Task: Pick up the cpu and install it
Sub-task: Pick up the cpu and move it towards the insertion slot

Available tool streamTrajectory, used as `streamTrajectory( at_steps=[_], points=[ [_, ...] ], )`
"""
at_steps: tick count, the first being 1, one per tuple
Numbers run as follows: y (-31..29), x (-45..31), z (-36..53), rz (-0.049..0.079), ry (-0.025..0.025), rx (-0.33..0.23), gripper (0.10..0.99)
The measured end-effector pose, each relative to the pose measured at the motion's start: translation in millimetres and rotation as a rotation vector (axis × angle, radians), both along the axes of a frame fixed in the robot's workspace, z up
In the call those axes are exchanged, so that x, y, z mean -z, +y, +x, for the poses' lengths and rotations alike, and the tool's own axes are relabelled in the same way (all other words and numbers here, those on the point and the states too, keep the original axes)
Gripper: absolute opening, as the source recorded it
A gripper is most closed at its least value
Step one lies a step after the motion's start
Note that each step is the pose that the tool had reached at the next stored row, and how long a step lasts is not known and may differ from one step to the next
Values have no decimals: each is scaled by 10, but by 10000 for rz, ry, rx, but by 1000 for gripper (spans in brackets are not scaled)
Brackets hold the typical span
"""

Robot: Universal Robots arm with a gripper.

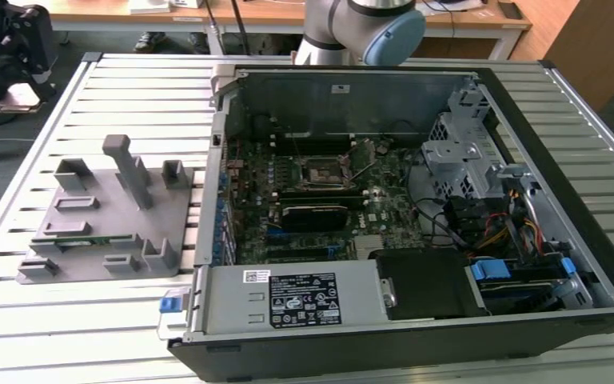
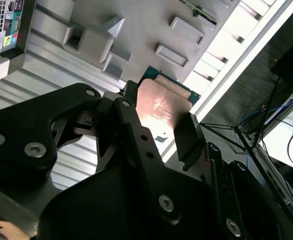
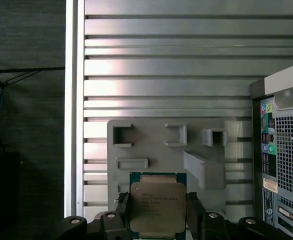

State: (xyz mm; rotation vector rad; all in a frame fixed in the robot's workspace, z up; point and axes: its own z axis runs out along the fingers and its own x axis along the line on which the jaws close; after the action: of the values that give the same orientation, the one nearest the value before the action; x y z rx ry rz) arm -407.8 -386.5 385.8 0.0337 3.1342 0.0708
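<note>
The cpu [image 3: 156,206] is a flat square chip with a pale metal top plate and a thin green rim. My gripper [image 3: 158,214] is shut on it, one black finger [image 3: 122,210] on each of two opposite edges. In the second wrist view the cpu [image 2: 164,107] reflects a coppery tint between the fingers [image 2: 189,137] of the gripper [image 2: 159,125]. It hangs well above the grey fixture [image 3: 151,145], apart from it. The motherboard's black-framed socket [image 1: 321,170] lies inside the open computer case [image 1: 414,208].
The grey fixture [image 1: 105,224] with raised blocks and slots stands on the slatted table [image 1: 125,88] at the exterior view's left of the case; a thin green circuit strip [image 1: 73,240] lies in it. The arm's base [image 1: 366,28] rises behind the case. Cables and drive cages crowd the case's right side.
</note>
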Motion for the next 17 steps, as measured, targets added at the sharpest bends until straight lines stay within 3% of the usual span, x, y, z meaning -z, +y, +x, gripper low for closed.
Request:
streamTrajectory(
  at_steps=[17],
  points=[
    [32, 0, 132, -2, 0, 0, 537]
  ],
)
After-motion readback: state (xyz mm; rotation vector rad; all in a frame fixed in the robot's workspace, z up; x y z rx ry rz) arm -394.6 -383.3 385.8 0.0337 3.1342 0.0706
